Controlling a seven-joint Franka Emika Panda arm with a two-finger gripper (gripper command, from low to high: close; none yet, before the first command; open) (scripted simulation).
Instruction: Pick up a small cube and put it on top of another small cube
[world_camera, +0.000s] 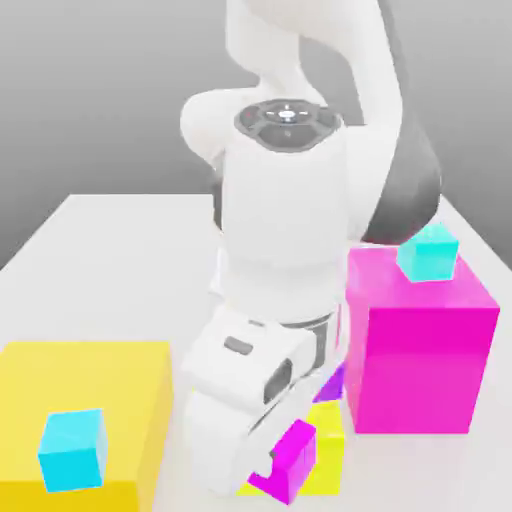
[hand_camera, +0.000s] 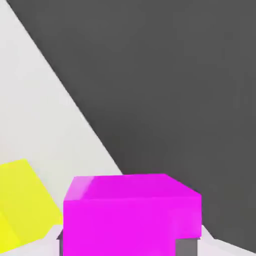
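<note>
The small cube (world_camera: 292, 460), bright magenta, sits low at the front of the table, tilted in the exterior view. My gripper (world_camera: 272, 468) reaches down from the bent white arm and is shut on it. In the hand view the small cube (hand_camera: 132, 212) sits right in front of the camera, with a grey fingertip (hand_camera: 187, 247) showing at its lower edge. A small yellow cube (world_camera: 328, 445) lies directly behind the magenta one, touching or nearly touching it. A small violet-purple cube (world_camera: 334, 381) peeks out behind that, mostly hidden by the hand.
A big magenta block (world_camera: 420, 345) stands at the exterior view's right with a cyan cube (world_camera: 428, 252) on top. A big yellow block (world_camera: 90, 400) fills the front left, with a cyan cube (world_camera: 72, 450) on it. The table's edge (hand_camera: 75, 110) runs near the hand.
</note>
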